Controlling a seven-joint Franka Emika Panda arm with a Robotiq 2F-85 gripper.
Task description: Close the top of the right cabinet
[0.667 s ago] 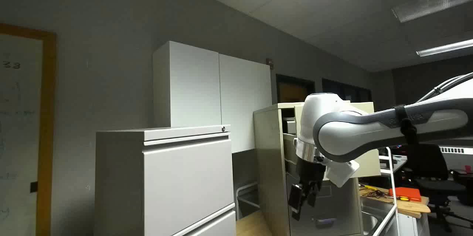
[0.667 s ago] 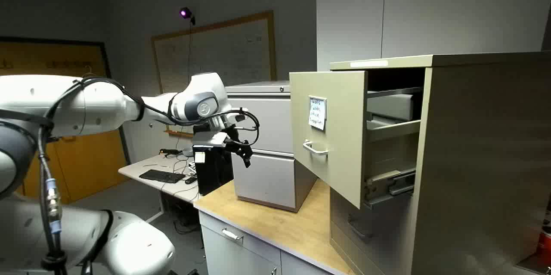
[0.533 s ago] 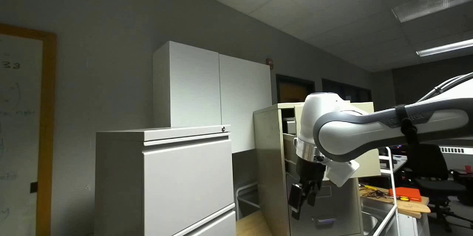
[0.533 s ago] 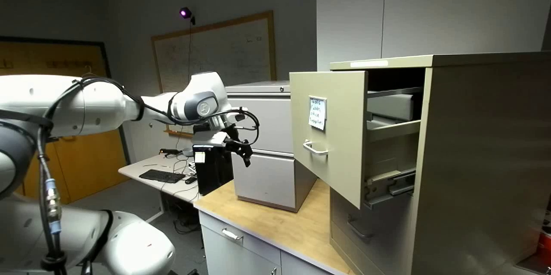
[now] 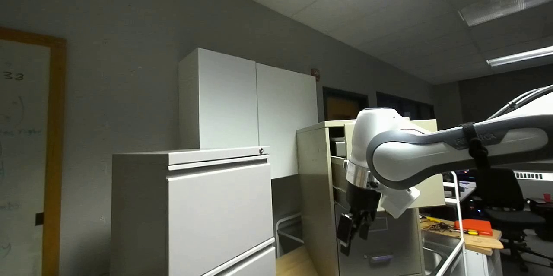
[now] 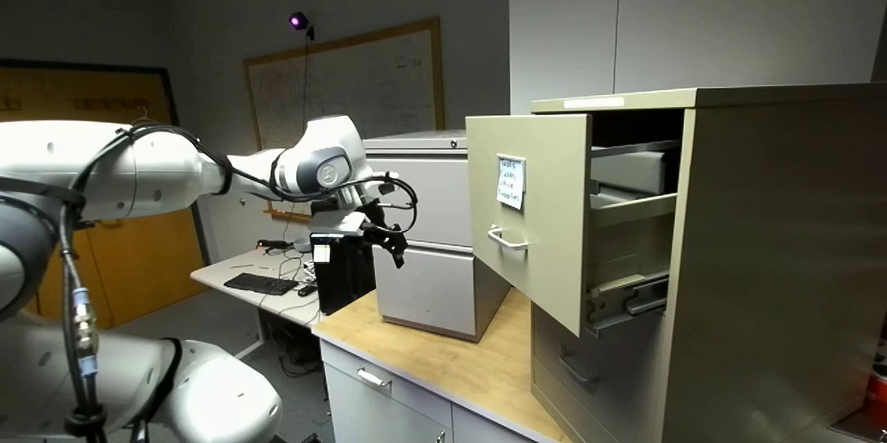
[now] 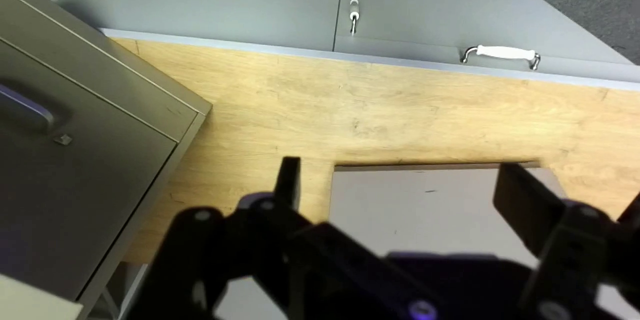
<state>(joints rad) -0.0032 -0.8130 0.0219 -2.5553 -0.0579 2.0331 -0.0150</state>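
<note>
Beige flat-fronted metal top drawer (image 6: 556, 214) is jutting from narrow beige filing cabinet (image 6: 776, 256); black two-fingered gripper (image 7: 402, 172), jaws apart, is hanging clear of that cabinet, presumably for pushing.

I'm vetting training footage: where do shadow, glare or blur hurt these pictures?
Wrist view: the black two-fingered gripper is blurred, the pale wooden countertop sharper; both exterior views: on the beige metal filing cabinet, the lower drawer front is shaded beneath the open beige top drawer; in an exterior view, a white ceiling light looks overexposed.
</note>
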